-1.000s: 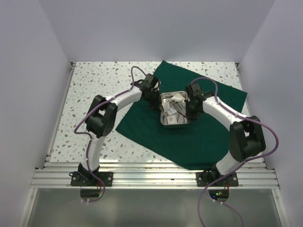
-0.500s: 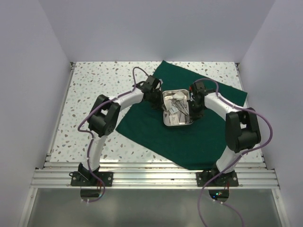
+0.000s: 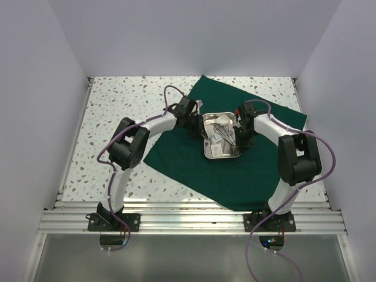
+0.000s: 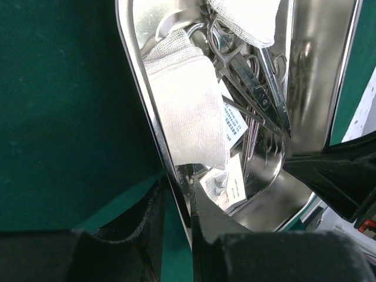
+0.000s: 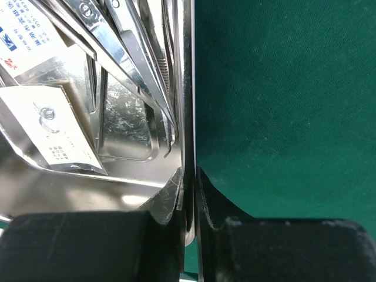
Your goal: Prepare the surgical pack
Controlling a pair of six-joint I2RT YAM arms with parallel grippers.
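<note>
- Top external view: the steel tray [image 3: 220,152] sits at centre frame on the green cloth [image 3: 235,173].
- Left wrist view: the left gripper [image 4: 178,202] is slightly open around the tray's left rim at lower centre; gauze [image 4: 188,106] and scissors [image 4: 254,79] lie inside.
- Right wrist view: the right gripper [image 5: 189,194] clamps the opposite rim, bottom centre.

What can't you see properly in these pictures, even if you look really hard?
- Top view: what lies in the steel tray is too small to tell apart.
- Left wrist view: the scissors have their handles partly hidden under gauze, and the top edge cuts off the tray's far end.
- Right wrist view: the print on the white packet is too small to read.
</note>
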